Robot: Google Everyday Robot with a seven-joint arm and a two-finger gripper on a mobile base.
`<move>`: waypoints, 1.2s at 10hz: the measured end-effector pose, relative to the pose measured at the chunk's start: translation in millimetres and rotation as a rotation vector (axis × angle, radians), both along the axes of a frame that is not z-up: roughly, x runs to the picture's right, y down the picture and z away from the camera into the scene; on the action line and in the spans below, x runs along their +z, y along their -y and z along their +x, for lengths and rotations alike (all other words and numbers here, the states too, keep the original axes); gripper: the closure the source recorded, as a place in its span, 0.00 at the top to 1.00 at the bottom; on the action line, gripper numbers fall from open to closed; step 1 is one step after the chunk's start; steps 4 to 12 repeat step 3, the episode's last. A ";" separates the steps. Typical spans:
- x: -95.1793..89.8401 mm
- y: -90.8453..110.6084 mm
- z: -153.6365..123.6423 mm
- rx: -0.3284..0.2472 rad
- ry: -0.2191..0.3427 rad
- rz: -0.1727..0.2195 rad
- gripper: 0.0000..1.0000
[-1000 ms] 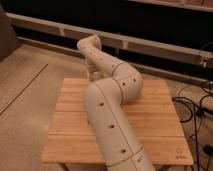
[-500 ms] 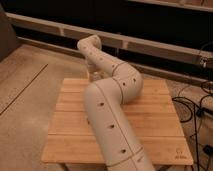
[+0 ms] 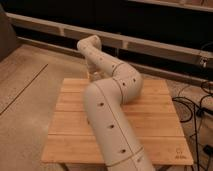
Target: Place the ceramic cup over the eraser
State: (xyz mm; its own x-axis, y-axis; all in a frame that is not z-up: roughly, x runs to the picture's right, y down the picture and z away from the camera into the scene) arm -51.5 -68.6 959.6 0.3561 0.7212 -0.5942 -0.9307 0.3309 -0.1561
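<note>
My white arm (image 3: 111,117) reaches from the front across the wooden table (image 3: 156,125) to its back edge. The gripper (image 3: 93,74) hangs down from the wrist at the table's far left edge and is mostly hidden behind the arm. I cannot make out the ceramic cup or the eraser; they are hidden or out of view.
The slatted table top has bare wood on both sides of the arm. Black cables (image 3: 198,107) lie on the floor to the right. A long pale ledge (image 3: 155,46) runs along the dark wall behind. Speckled floor (image 3: 25,80) lies to the left.
</note>
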 end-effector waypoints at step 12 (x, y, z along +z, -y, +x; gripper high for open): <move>1.2 -1.9 0.8 0.001 0.000 -0.003 0.80</move>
